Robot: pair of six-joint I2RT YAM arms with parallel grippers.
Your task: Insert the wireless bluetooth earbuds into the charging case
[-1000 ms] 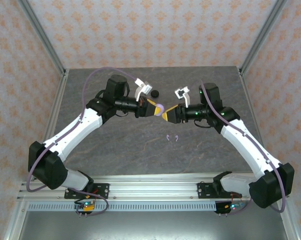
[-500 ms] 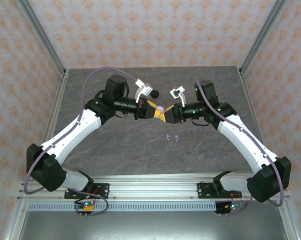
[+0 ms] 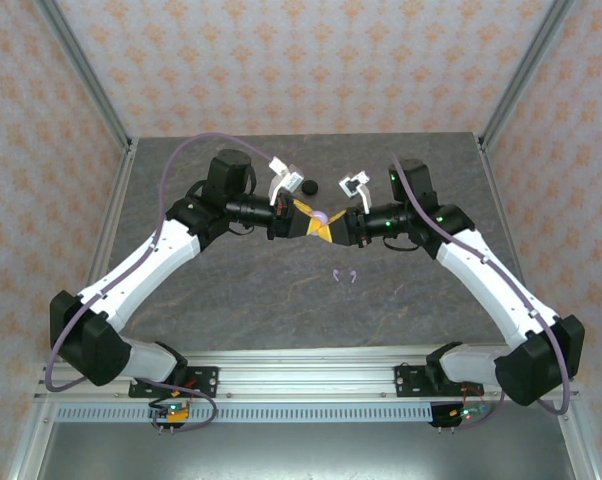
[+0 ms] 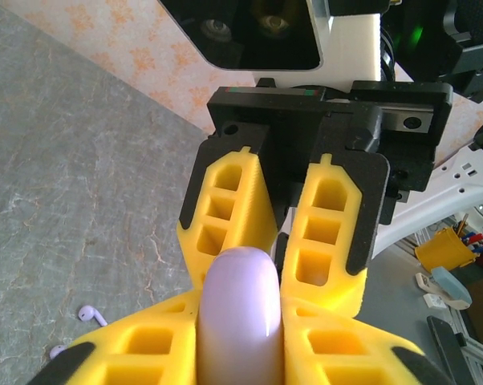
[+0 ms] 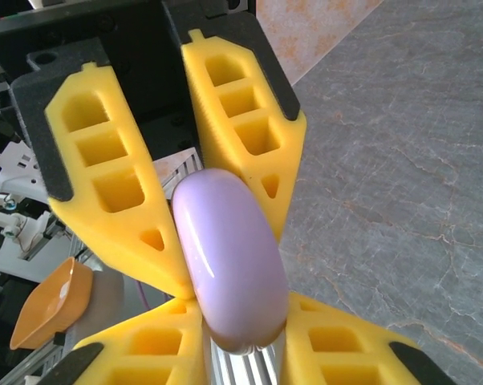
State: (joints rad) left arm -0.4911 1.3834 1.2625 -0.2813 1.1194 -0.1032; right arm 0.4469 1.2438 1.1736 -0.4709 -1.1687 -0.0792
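The charging case (image 3: 320, 216), a smooth lavender oval, hangs in the air above the middle of the table between both arms. My left gripper (image 3: 313, 222) is shut on one end of it and my right gripper (image 3: 329, 228) is shut on the other. In the left wrist view the case (image 4: 240, 321) sits between my own yellow fingers, with the right gripper's fingers (image 4: 330, 224) flanking its far end. The right wrist view shows the case (image 5: 229, 249) edge-on between my right gripper (image 5: 241, 313). Two lavender earbuds (image 3: 344, 275) lie on the table below; both earbuds (image 4: 91, 314) appear in the left wrist view too.
A black round case (image 3: 308, 187) lies on the grey table (image 3: 231, 290) just behind the two grippers. Patterned walls and metal posts close in the back and sides. The arm bases stand on a rail (image 3: 301, 375) at the near edge.
My right gripper has moved left to the case and closed its fingers onto it. The left gripper has kept the case in place, shifting only slightly.
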